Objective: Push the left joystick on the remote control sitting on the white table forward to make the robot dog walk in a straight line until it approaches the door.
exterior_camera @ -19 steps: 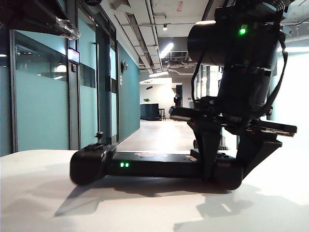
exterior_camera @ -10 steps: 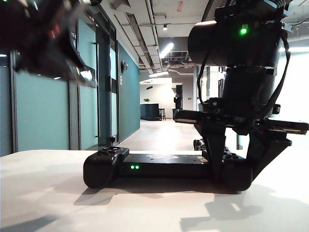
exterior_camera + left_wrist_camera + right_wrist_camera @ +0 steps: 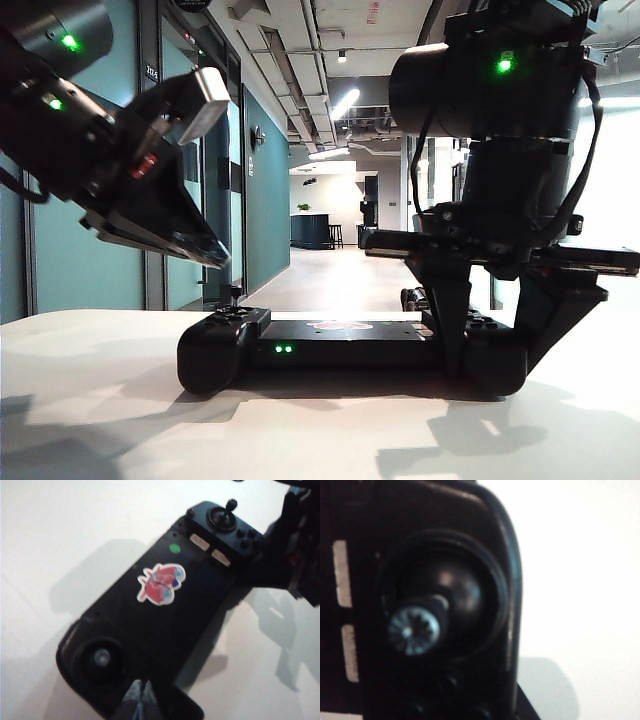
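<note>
White table (image 3: pixel 90 400) fills the foreground, teal glass walls and a corridor behind. Right gripper (image 3: pixel 490 340): jaws clamped on the right handle of the remote control (image 3: pixel 340 352), fingers straddling it, arm rising toward 12 o'clock. Left gripper (image 3: pixel 195 170): airborne at 10 o'clock of the controller, touching nothing; fingertips (image 3: pixel 141 700) appear pressed together in its wrist view. Left joystick (image 3: pixel 231 294) stands upright on the left handle. Remote lies flat at table centre, green lights (image 3: pixel 284 349) facing the camera, red-white logo (image 3: pixel 162 583) on top.
</note>
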Controlling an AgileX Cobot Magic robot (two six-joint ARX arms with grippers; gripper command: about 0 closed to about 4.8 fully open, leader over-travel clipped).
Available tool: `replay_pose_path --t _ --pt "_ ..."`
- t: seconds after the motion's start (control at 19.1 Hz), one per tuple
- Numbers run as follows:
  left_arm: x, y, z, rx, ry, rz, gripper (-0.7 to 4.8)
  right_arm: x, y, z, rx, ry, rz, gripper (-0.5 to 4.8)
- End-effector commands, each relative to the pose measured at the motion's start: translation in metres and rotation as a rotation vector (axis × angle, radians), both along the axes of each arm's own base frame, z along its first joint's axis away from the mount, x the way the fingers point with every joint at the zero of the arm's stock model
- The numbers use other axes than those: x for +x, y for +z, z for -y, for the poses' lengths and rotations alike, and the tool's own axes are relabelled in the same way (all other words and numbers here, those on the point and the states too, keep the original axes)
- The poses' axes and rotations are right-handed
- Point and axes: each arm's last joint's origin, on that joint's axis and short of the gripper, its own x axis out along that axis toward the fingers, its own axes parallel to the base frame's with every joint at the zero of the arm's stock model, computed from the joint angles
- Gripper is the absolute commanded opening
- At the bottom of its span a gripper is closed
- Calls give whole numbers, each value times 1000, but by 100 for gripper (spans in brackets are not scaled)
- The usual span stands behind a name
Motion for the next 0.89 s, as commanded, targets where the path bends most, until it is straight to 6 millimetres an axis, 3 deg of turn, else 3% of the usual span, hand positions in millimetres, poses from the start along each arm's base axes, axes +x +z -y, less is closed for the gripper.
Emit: replay_pose_path --t 0.05,0.31,0.89 --pt "5 -5 3 -11 -13 6 -5 -1 0 1 -6 -11 -18 156" --pt "12 -19 7 -13 -22 -27 -5 -1 0 1 -4 -11 -16 156" --pt "19 -27 9 -17 -11 -11 -5 -1 0 1 -4 -10 -16 156"
